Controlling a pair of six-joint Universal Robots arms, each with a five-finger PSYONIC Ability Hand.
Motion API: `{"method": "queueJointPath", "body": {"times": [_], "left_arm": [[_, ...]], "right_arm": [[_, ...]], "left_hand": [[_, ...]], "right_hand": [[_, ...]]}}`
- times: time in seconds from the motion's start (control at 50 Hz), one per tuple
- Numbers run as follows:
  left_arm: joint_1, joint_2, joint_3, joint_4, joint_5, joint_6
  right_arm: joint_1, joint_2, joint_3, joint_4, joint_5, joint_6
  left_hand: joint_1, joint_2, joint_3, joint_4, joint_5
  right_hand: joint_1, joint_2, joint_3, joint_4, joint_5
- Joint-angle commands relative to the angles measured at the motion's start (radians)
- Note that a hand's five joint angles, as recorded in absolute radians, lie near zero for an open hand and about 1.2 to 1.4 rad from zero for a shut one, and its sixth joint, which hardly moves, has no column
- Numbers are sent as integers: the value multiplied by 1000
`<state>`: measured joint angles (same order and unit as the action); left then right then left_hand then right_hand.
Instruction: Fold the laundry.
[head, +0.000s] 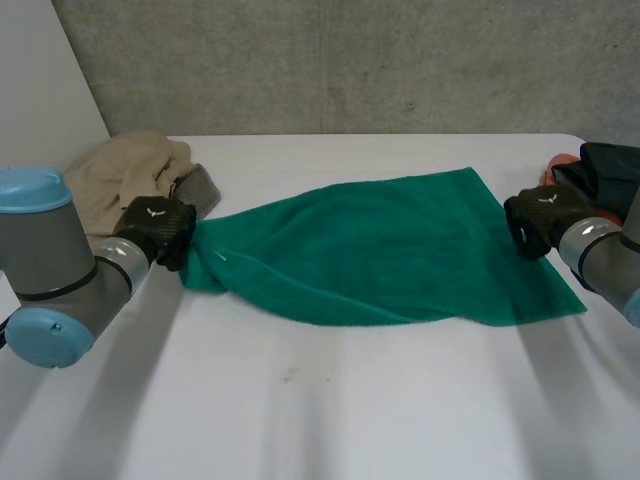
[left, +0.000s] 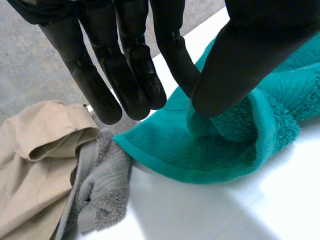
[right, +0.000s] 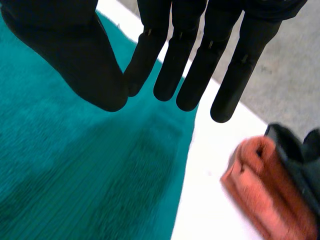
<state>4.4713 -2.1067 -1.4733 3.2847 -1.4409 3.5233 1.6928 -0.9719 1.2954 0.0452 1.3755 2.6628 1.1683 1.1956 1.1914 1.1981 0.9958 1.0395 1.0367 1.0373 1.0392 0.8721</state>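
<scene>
A green towel (head: 370, 240) lies spread across the middle of the white table (head: 330, 400), drawn to a bunched point at its left end. My left hand (head: 160, 228) is at that end. In the left wrist view its thumb and a straight finger (left: 177, 55) pinch a fold of the towel (left: 210, 150). My right hand (head: 540, 218) is at the towel's right edge. In the right wrist view this hand (right: 185, 60) hovers over the flat towel (right: 75, 175), fingers straight, thumb close to the first finger with no cloth between them.
A beige garment (head: 120, 175) and a grey towel (head: 203, 188) lie heaped at the back left, just behind my left hand. An orange cloth (head: 562, 160) and a black one (head: 610, 165) sit at the back right beside my right hand.
</scene>
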Motion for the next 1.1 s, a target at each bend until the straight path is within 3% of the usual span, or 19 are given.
{"method": "queueJointPath", "body": {"times": [0.02, 0.06, 0.12, 0.14, 0.18, 0.38, 0.52, 0.64, 0.8, 0.98, 1.1], "left_arm": [[-3, 7, -4, -11, -1, -1], [-3, 17, -4, -20, 0, -1], [-3, 34, -4, -37, 2, -1], [-1, 49, -4, -52, 2, -1], [2, 68, -4, -71, 2, -1], [46, 171, 4, -226, 60, -23], [60, 159, 93, -316, 105, -73], [13, 24, 227, -415, 80, -161], [-27, -177, 456, -516, -33, -185], [-66, -320, 649, -562, -22, -143], [-86, -401, 760, -600, -29, -57]], "right_arm": [[-13, -1, -5, 33, 13, 14], [-19, -5, -2, 44, 16, 13], [-30, -17, 1, 74, 20, 12], [-42, -34, 7, 102, 14, 12], [-54, -56, 19, 125, 11, 9], [-125, -131, 149, 122, -61, -184], [-131, -126, 191, 71, -70, -188], [-119, -123, 205, 64, -67, -185], [-107, -125, 222, 45, -67, -165], [-105, -122, 252, 7, -67, -169], [-101, -116, 268, -22, -64, -176]], "left_hand": [[228, 201, 205, 198, 226], [202, 175, 179, 172, 200], [-266, -293, -289, -296, -268], [-550, -577, -573, -580, -552], [-652, -680, -675, -682, -654], [-696, -724, -720, -726, -698], [-696, -724, -720, -726, -699], [-696, -724, -720, -726, -699], [-779, -806, -802, -809, -781], [-714, -742, -737, -744, -716], [-685, -712, -708, -715, -687]], "right_hand": [[-210, -207, -207, -209, -217], [-380, -377, -377, -379, -387], [-457, -454, -455, -456, -464], [-469, -466, -466, -468, -476], [-466, -463, -464, -465, -473], [-460, -457, -458, -460, -467], [-448, -445, -446, -448, -455], [-433, -431, -431, -433, -441], [-398, -395, -396, -398, -405], [-392, -390, -390, -392, -399], [-392, -390, -390, -392, -399]]}}
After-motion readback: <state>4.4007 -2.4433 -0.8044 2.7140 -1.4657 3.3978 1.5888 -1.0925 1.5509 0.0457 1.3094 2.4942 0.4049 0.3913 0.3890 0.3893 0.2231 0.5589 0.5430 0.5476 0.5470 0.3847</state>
